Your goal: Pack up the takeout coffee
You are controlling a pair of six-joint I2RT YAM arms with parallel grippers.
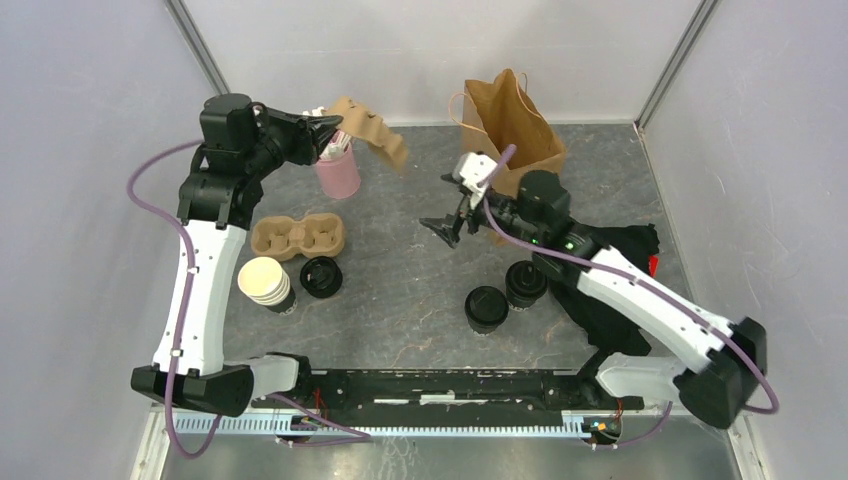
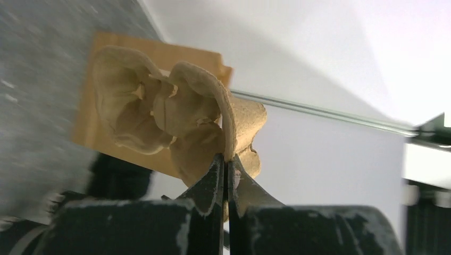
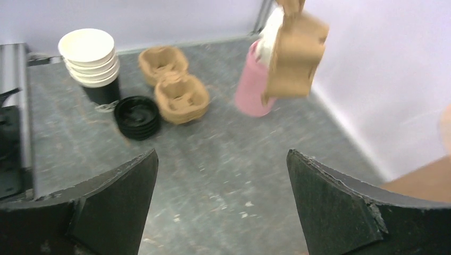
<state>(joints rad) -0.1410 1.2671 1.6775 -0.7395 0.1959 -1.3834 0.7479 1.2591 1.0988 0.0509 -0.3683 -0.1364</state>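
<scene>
Takeout coffee cups (image 1: 487,306), two of them with their black lids on, stand upright and close together on the table (image 1: 400,300), on its right half. The one further right stands at the edge of a black cloth (image 1: 620,300).

The right hand (image 1: 446,228) hangs in the air over the middle of the table with its jaws spread wide and nothing between them. The two cups are apart from it, closer to the arm bases and a little to its right. A brown paper bag (image 1: 510,125) stands behind this hand, at the far edge of the table.

The left hand (image 1: 335,128) is at the far left, well apart from the coffee. Its jaws are pressed together on the thin edge of a cardboard cup carrier (image 1: 375,135), which it holds up in the air, just beside a pink cup (image 1: 338,172).

A second carrier (image 1: 297,238) lies on the table on the left side. In front of it stand a stack of open cups (image 1: 265,283) and a stack of black lids (image 1: 321,276), side by side.
</scene>
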